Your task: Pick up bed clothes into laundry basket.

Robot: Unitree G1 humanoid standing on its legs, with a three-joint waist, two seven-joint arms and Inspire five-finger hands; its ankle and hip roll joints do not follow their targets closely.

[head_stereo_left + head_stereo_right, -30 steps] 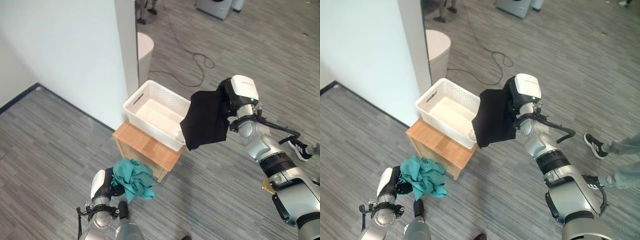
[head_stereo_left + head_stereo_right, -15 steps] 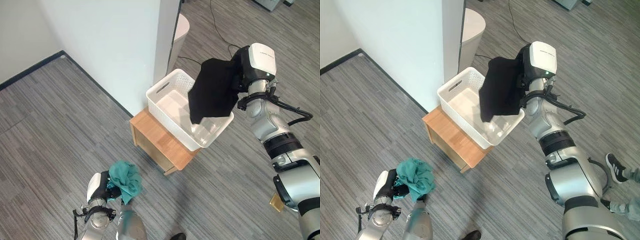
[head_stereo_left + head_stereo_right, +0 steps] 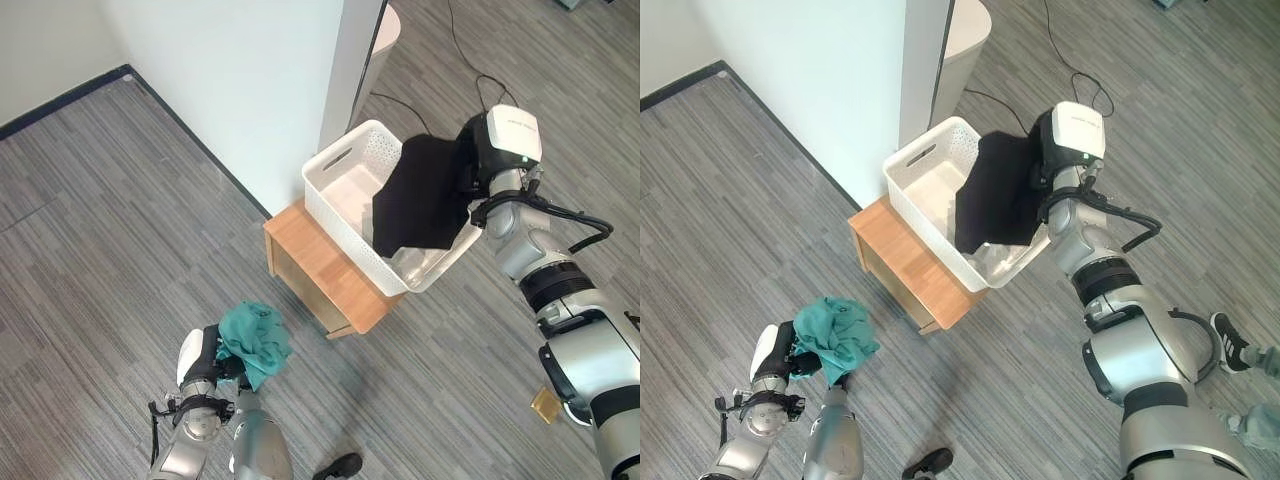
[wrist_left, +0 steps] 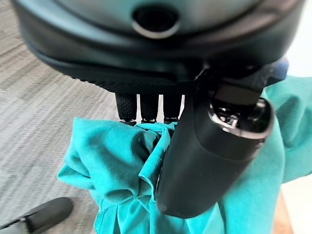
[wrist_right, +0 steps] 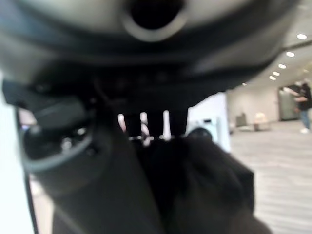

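A white laundry basket (image 3: 340, 172) stands on a low wooden table (image 3: 318, 262) beside a white wall. My right hand (image 3: 478, 160) is shut on a black garment (image 3: 420, 198), which hangs over the basket's right half with its lower edge down inside; the thumb (image 5: 102, 190) and fingers clamp the black garment (image 5: 209, 195) in the right wrist view. Low at the left, my left hand (image 3: 208, 365) is shut on a bunched teal garment (image 3: 255, 340), held off the floor in front of the table. The thumb (image 4: 209, 156) presses into the teal garment (image 4: 117, 165).
A white wall corner (image 3: 345, 70) rises just behind the basket, with a round white bin (image 3: 382, 40) beyond it. A cable (image 3: 470, 85) loops on the grey plank floor behind. A person's shoe (image 3: 1230, 345) is at the far right.
The right hand has carried the black garment sideways over the basket. The camera has shifted a little. The left hand still holds the teal garment.
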